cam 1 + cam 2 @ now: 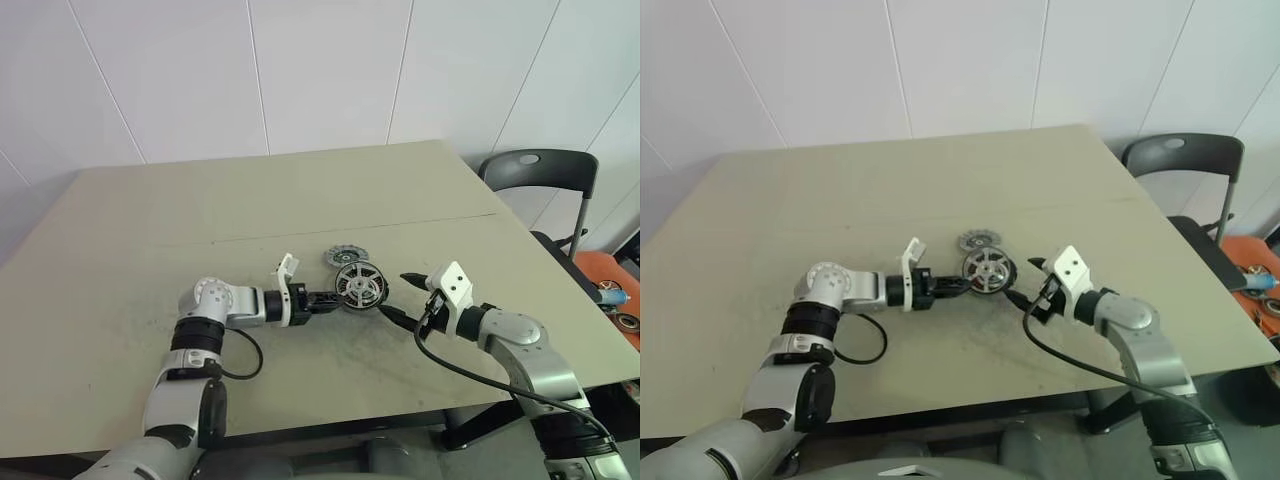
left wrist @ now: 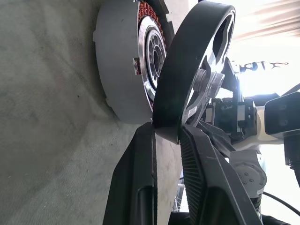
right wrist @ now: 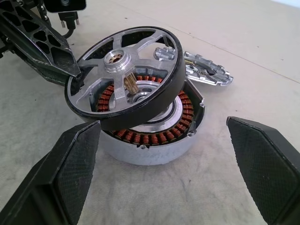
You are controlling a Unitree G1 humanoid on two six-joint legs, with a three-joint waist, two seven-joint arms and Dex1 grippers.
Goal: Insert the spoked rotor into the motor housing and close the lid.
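- my left tool (image 1: 322, 300) clamped on the dark rim of the spoked rotor (image 3: 125, 75), fingers pinching its edge
- rotor held tilted over the motor housing (image 3: 152, 136), low edge sticking out past the housing rim, far edge lifted, not seated yet
- housing sits flat on the tabletop (image 1: 300, 200), lid (image 3: 204, 70) lies just behind it, untouched
- my right tool (image 1: 400, 296) fingers wide apart, empty, just beside the housing on the side away from my left tool
- step in hand, as I judge it: level the rotor so its hub lines up with the housing centre, then lower straight
- magnets may snatch it sideways, so keep the pinch firm and go slow
- right tool could steady the housing rim against sliding
- release only once the rim sits even all round; lid after that
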